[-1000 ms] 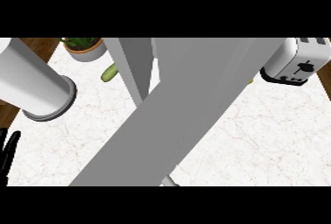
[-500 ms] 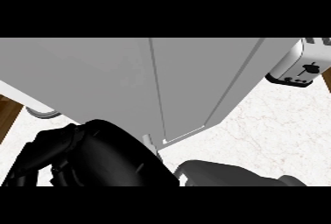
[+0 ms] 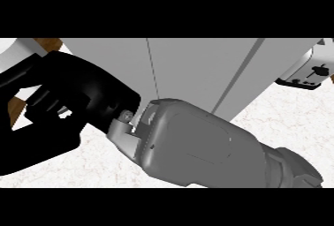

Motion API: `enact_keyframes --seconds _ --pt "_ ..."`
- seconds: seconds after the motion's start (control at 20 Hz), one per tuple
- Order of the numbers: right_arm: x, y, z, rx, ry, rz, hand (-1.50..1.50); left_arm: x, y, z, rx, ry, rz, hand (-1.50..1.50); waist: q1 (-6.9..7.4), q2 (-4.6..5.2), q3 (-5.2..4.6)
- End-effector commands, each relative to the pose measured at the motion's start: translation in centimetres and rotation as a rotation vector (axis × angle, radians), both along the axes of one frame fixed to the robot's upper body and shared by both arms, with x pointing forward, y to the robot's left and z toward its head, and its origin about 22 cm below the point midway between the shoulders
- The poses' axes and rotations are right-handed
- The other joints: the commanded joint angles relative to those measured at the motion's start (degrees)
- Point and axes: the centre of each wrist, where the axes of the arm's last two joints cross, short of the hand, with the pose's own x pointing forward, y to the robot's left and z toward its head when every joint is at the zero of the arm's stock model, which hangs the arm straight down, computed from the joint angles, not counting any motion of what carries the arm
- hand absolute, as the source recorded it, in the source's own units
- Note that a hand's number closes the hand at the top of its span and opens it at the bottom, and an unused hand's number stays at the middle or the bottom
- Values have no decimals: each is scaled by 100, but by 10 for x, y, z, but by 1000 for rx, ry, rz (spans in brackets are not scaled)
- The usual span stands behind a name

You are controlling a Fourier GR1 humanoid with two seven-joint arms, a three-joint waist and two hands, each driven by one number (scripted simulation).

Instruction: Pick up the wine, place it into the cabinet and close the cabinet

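Black hand (image 3: 62,101) close against the grey cabinet (image 3: 195,66), finger state unclear; toaster (image 3: 306,73) at right, no legible writing

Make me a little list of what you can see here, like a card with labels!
cabinet: grey, fills the top middle
toaster: at the right edge, on the counter
counter: white marble
robot hand: black, at the left, in front of the cabinet
forearm: grey, low in the middle
wine: not visible
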Motion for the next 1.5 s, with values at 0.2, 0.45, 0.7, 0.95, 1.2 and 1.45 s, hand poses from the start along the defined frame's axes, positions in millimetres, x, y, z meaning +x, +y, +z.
enact_keyframes --seconds 0.2,0.45,0.7,0.95,1.2,1.45 --pt "69 -3 -17 -6 216 109 150 5 15 8 -7 -23 21 -150 -139 -14 6" --pt "100 -9 -25 35 68 -87 150 -3 25 18 5 -1 32 -150 -178 -38 11" --pt "127 -35 -42 65 57 -227 150 -3 23 28 4 -6 37 -150 -171 -17 15" --pt "146 -79 -47 92 55 -266 150 3 28 22 5 -13 7 -150 -347 37 7" --pt "151 -91 -66 101 62 -309 150 6 16 25 -30 -18 -39 -150 -424 80 7" --pt "154 -105 -66 135 53 -317 150 6 1 23 -69 -2 -79 -150 -541 64 16"
